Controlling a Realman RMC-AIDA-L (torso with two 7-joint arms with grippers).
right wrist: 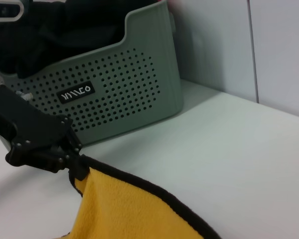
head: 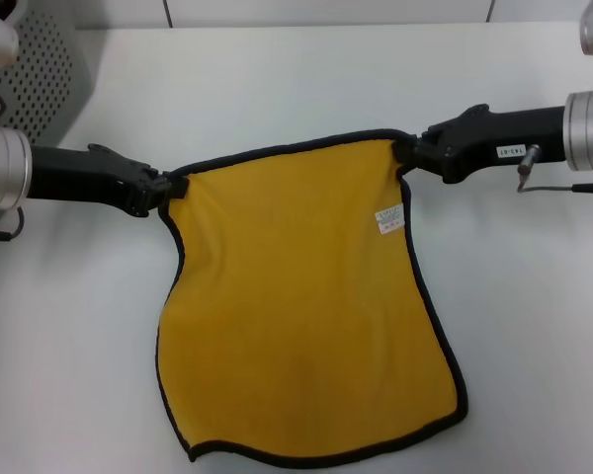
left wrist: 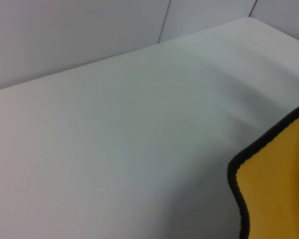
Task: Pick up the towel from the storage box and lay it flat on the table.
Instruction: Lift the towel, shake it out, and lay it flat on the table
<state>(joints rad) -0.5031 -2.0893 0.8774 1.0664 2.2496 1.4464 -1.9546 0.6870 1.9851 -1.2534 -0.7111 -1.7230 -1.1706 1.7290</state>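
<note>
- While both arms reach in from opposite sides, the towel point(head: 296, 306) hangs stretched between them, yellow face up toward the head camera, black trim all round.
- Left gripper point(head: 164, 191) is clamped on the towel's far-left corner; its black fingers pinch the trim.
- Right gripper point(head: 407, 150) is clamped on the far-right corner, sitting a bit farther back than the left one, so the top edge runs slanted.
- Small white label point(head: 389, 219) sits near the towel's right edge, below the right gripper.
- Lower part of the towel looks to be lying on the table point(head: 69, 346), near edge wavy; whether the upper part touches the surface is hard to tell.
- Storage box point(head: 25, 74) stands at the far-left corner of the table, behind the left arm, well apart from the towel.
- Right wrist view: the box's perforated grey wall with its black label point(right wrist: 76, 92), dark contents inside it, unclear what.
- Left wrist view: only bare tabletop and a trimmed yellow edge of the towel.
</note>
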